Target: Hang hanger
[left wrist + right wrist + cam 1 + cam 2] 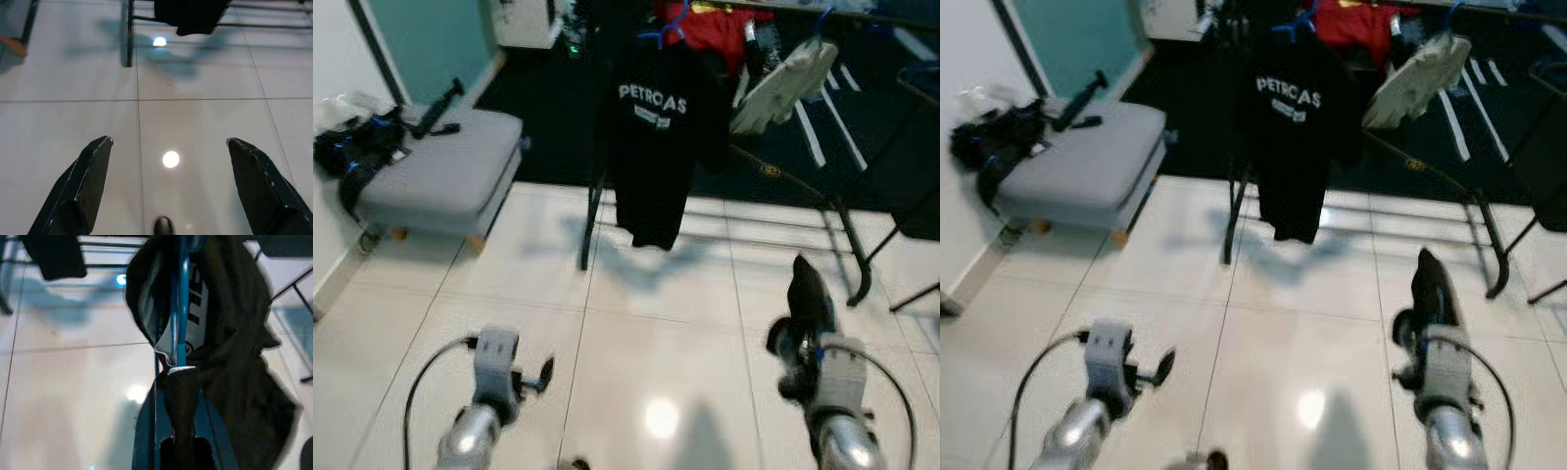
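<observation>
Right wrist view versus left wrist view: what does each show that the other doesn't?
Right wrist: the right gripper shut on a blue hanger carrying a dark garment. Left wrist: the left gripper with jaws wide apart, holding nothing, above bare tiles. Both: the glossy tiled floor and the hem of the black T-shirt hanging on the rack.

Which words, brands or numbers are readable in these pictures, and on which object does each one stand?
"PETRONAS" in white letters, partly creased, on the chest of the black T-shirt hanging on the clothes rack.
A smaller white line under it: too blurred to read.
White print on the dark garment on the blue hanger held by the right pincer: folded, not readable.
</observation>
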Robot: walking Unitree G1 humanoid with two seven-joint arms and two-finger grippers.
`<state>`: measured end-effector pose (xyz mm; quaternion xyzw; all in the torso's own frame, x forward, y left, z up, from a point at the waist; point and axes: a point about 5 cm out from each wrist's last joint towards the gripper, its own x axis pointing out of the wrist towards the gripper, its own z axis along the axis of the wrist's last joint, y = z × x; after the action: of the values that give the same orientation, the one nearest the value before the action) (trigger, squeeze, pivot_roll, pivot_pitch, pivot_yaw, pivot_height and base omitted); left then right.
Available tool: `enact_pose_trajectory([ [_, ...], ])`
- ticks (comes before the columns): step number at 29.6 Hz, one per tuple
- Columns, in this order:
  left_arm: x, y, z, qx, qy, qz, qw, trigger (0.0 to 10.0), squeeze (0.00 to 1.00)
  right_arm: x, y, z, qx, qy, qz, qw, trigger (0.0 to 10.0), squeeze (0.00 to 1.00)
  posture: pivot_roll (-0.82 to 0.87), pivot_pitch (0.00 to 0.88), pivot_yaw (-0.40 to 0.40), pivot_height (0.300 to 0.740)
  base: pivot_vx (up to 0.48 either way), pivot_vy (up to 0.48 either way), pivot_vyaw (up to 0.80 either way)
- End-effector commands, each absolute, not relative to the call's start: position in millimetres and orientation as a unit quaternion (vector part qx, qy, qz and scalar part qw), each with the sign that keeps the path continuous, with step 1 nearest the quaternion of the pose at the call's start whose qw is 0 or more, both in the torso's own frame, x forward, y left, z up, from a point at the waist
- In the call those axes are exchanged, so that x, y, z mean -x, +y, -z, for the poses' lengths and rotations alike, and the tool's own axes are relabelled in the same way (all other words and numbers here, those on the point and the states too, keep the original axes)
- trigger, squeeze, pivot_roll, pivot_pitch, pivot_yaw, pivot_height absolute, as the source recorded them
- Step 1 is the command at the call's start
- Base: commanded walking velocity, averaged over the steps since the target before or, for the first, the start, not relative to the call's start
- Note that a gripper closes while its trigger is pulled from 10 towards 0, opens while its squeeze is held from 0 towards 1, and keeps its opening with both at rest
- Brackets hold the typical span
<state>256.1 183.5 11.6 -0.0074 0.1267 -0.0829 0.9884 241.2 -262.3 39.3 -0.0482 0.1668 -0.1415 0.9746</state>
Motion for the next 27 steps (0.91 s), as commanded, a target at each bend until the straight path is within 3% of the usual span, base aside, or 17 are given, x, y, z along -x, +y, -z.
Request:
enact_pose_trajectory([
  [1, -255, 182, -9, 0.005, 0.131, 0.088, 0.987, 10.0, 0.0, -233, -269, -35, 0.057, 0.177, 0.155, 0.97, 10.0, 0.0, -0.07, 0.181, -0.006, 0.74, 0.48, 0.0, -0.8],
  [7, -256, 182, -8, 0.002, 0.129, 0.087, 0.988, 10.0, 0.0, -240, -267, -46, 0.067, 0.154, 0.149, 0.974, 10.0, 0.0, -0.07, 0.181, -0.005, 0.74, 0.48, 0.0, -0.8],
  [27, -259, 183, -7, 0.0, 0.124, 0.079, 0.989, 10.0, 0.0, -263, -266, -103, 0.072, 0.065, 0.148, 0.984, 10.0, 0.0, -0.07, 0.181, -0.001, 0.74, 0.48, 0.0, 0.0],
])
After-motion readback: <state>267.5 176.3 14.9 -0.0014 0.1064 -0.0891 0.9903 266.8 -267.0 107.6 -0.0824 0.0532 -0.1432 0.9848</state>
